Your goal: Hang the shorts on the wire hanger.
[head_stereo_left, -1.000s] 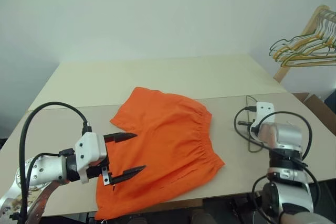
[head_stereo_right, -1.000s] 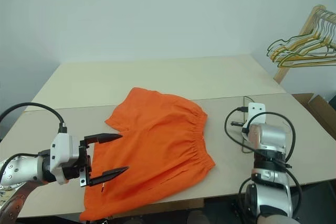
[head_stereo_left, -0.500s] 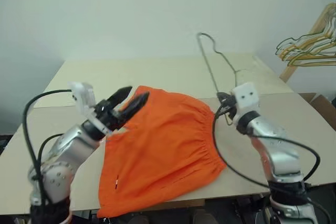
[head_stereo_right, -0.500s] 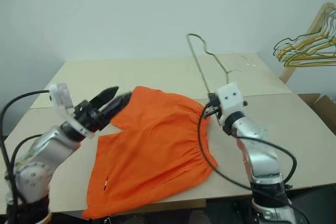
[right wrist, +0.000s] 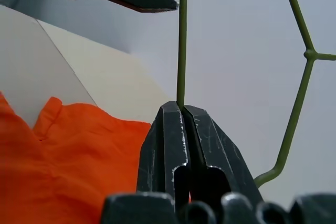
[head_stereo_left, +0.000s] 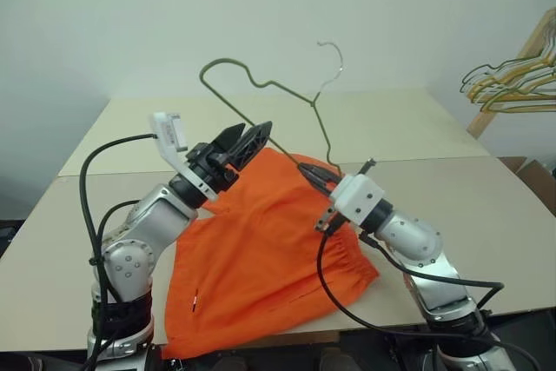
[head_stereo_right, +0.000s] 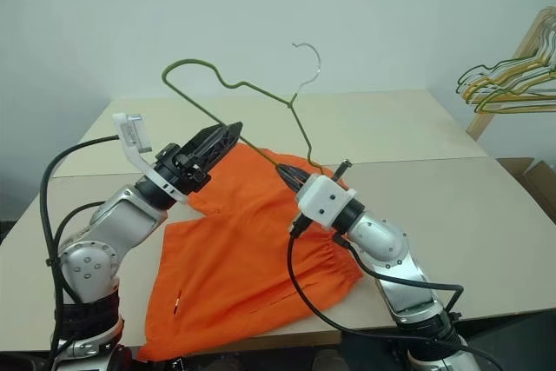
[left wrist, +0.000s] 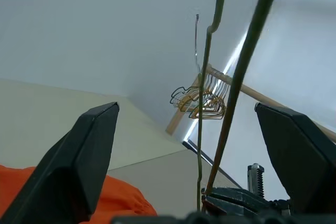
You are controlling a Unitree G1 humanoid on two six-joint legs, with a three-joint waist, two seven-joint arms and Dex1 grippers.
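The left gripper (head_stereo_left: 250,138) hangs wide open right by the wire hanger (head_stereo_left: 261,84), which the right gripper (head_stereo_left: 311,174) pinches tight, held up above the orange shorts (head_stereo_left: 261,275) lying flat on the table (head_stereo_left: 417,128).

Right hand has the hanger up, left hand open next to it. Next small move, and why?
Probably close the left hand on the wire hanger. Its fingers stand open with the wire running between them, while the right hand is shut on the wire's lower corner. The shorts lie flat on the table, untouched. A second grip would likely steady the hanger before threading it.
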